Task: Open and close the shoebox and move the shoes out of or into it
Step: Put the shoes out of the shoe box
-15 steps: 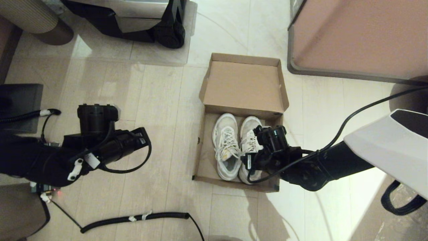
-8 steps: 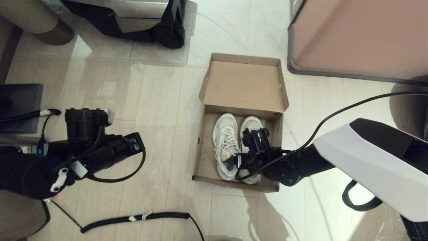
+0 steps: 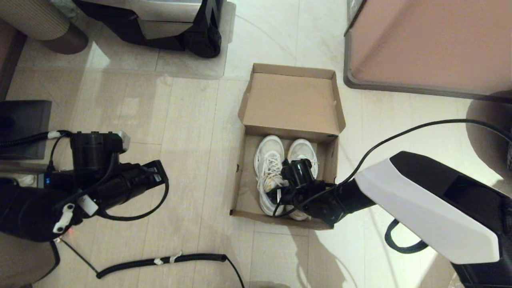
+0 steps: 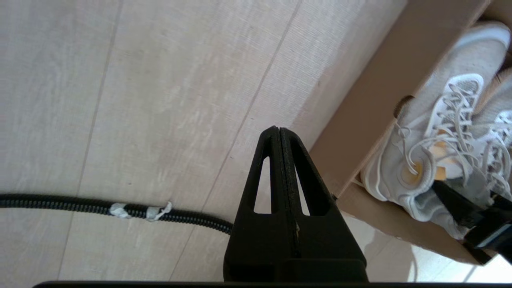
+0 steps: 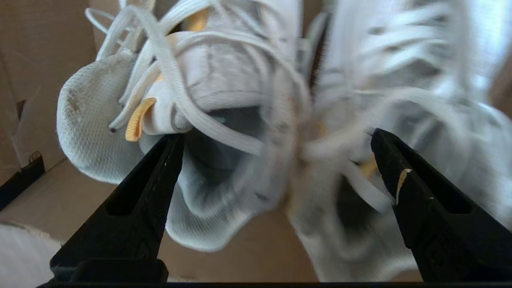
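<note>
Right gripper (image 5: 276, 160) spread wide over the shoes (image 3: 285, 176).
Heels under it; long axes toward twelve o'clock in the shoebox (image 3: 244, 176).

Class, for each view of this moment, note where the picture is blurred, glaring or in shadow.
Right wrist view: the shoes are smeared by motion blur toward one side, while the right gripper stays crisp. Head view: bright glare on the floor beside the shoebox, with the arm's shadow next to it. Left wrist view: sharp and evenly lit around the left gripper.
</note>
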Available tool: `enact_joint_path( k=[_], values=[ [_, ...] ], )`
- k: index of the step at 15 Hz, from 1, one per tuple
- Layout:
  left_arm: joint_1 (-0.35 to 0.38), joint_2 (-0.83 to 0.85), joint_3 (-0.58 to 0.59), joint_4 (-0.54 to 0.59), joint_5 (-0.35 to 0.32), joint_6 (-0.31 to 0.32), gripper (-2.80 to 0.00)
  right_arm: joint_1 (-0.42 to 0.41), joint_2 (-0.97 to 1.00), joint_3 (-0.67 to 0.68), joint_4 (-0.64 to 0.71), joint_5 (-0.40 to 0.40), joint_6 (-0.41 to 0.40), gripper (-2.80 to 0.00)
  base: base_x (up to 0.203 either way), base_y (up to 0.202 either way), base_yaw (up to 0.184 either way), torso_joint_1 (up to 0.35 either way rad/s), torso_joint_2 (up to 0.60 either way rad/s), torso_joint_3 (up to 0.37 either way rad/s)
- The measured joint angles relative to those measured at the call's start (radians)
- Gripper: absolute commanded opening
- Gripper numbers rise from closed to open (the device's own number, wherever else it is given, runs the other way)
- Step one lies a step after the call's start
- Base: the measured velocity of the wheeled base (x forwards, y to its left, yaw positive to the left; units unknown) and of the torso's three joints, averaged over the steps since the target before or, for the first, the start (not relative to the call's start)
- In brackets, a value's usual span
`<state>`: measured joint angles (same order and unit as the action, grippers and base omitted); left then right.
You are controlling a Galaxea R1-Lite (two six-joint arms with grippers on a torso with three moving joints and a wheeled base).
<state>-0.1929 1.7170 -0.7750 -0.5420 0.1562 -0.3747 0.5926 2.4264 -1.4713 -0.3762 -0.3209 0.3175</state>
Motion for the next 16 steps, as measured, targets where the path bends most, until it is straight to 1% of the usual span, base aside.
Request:
enact_joint_path(
  k=[6,7,12,16],
  values=[
    [0.011,-0.009,0.018,-0.001,-0.001,-0.001,-2.8,-0.022,0.075,-0.123,0.067,-0.001,-0.004,0.0,0.0,0.0,0.0,0.0,0.0,0.0],
    [0.014,-0.011,0.02,-0.001,-0.001,-0.002,-2.8,-0.025,0.083,-0.133,0.072,-0.001,-0.004,-2.8,0.0,0.0,0.0,0.0,0.0,0.0],
    [0.022,-0.039,0.066,-0.001,-0.001,-0.007,-2.8,-0.032,0.109,-0.167,0.09,-0.001,-0.014,-2.8,0.0,0.0,0.0,0.0,0.0,0.0],
    [0.058,-0.095,0.126,-0.001,-0.003,-0.007,-2.8,-0.031,0.117,-0.186,0.093,-0.009,-0.03,-2.8,0.0,0.0,0.0,0.0,0.0,0.0]
  ],
)
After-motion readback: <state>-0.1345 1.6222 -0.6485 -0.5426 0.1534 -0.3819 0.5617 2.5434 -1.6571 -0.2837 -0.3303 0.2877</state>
